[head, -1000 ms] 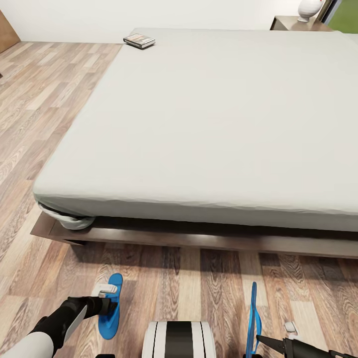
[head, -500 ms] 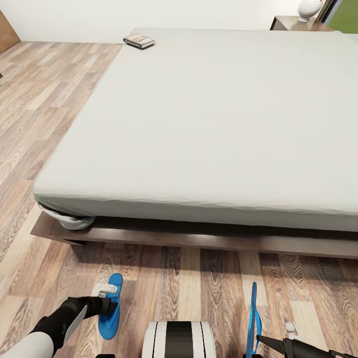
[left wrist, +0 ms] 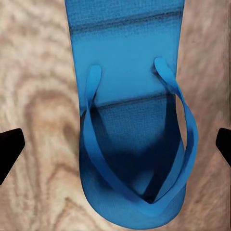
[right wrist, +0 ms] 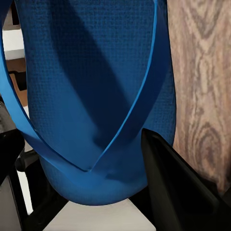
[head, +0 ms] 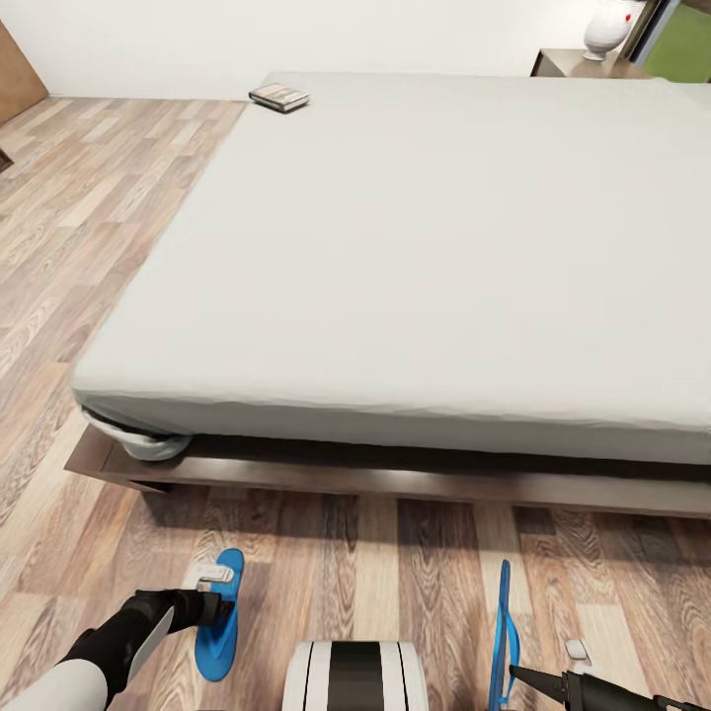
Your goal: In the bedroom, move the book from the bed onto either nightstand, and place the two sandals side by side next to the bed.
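Right claw grips sandal — edge-up.

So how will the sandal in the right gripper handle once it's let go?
The right sandal stands on edge, so it would probably tip flat. It looks thin, likely light and bendy. The thin straps probably flex. The other sandal lies flat on the floor.

We count two blue sandals: one lying flat, one standing on edge. One book, one bed, one nightstand bearing one white object. Two grippers: left, right.
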{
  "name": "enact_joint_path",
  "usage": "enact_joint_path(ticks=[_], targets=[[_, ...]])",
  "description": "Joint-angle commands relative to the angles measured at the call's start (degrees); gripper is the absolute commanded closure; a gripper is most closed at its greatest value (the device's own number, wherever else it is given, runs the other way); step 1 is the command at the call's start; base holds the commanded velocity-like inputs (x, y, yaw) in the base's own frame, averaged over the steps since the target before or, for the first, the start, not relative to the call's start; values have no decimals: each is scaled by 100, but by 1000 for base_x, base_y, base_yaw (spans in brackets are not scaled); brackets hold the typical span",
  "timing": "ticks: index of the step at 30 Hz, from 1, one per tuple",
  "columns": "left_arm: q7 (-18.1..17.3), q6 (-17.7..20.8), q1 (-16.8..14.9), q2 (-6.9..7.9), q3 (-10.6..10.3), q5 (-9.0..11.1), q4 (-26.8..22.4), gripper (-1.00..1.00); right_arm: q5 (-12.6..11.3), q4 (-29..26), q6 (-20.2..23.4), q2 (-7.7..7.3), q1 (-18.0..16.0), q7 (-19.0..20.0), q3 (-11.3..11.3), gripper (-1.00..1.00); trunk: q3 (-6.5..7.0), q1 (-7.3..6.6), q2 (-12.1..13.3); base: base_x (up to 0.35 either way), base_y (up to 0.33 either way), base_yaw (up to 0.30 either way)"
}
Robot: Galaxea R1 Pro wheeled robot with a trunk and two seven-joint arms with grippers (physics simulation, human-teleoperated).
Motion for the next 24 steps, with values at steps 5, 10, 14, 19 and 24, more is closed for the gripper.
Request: enact_joint_path(ticks=[5, 10, 14, 19, 24], targets=[[6, 35, -3, 6, -34, 57, -8, -100, -51, 17, 46, 0, -7, 15, 55, 100, 20, -3, 0, 0, 0, 0], [6, 36, -3, 6, -34, 57, -10, -100, -51, 17, 46, 1, -7, 15, 55, 100, 86, -11, 4, 0, 0, 0], [6, 36, -3, 6, -34, 57, -7, -100, -51, 17, 46, 0, -7, 15, 55, 100, 175, -21, 9, 0, 0, 0], [6, 42, -2, 6, -35, 57, -7, -100, -51, 17, 46, -1, -7, 15, 55, 100, 285, -34, 16, 0, 0, 0], [6, 39, -1, 6, -34, 57, -10, -100, -51, 17, 46, 0, -8, 15, 55, 100, 308, -37, 17, 0, 0, 0]])
